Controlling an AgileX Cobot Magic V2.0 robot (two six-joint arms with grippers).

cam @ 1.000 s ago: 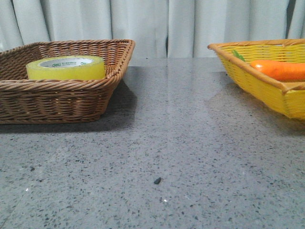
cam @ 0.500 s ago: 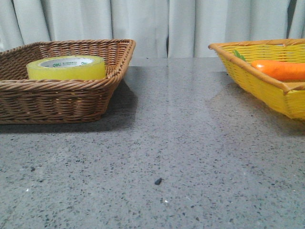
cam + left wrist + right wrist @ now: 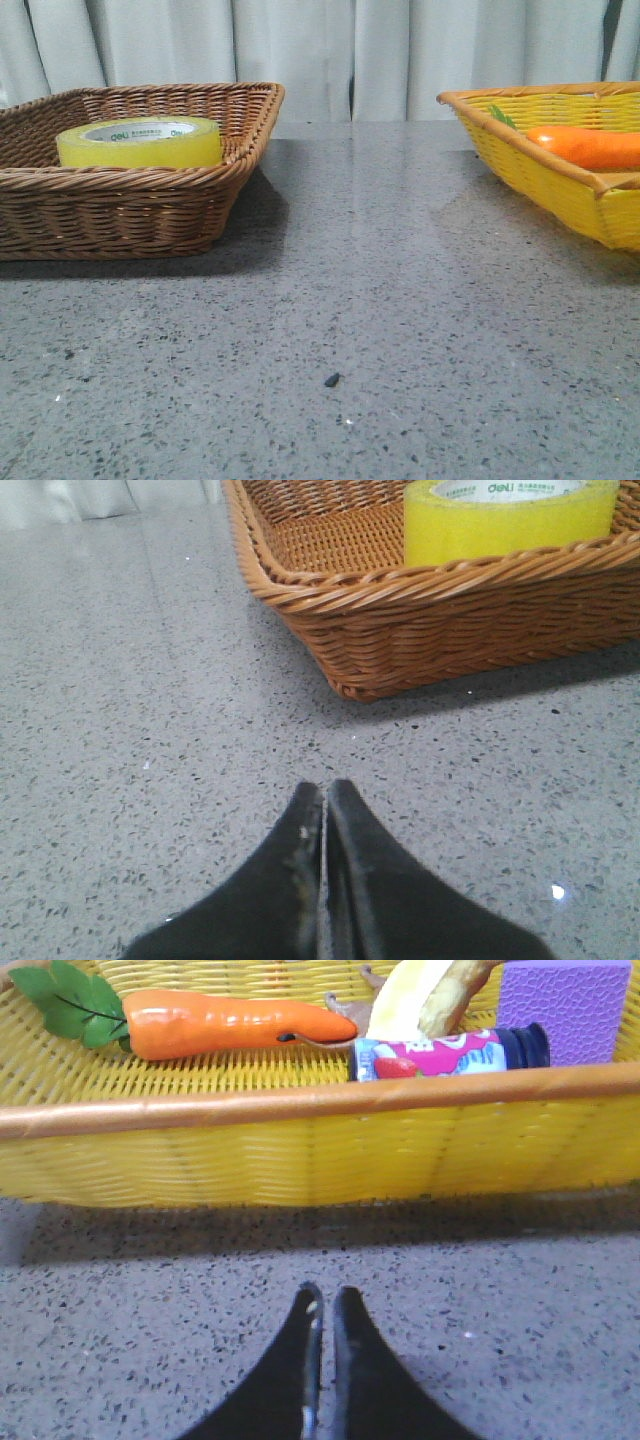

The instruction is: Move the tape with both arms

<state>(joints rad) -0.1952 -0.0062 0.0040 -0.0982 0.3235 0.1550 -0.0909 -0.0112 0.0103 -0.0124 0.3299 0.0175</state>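
Sitting flat in the brown basket (image 3: 150,215) – the tape (image 3: 139,143) – with left gripper (image 3: 325,792) and right gripper (image 3: 322,1298) pinched closed, holding nothing.

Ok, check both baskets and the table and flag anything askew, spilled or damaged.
Nothing stands out. The tape lies flat in the brown wicker basket. The carrot, a small bottle, a purple block and a banana lie inside the yellow basket. Only a tiny dark speck sits on the table.
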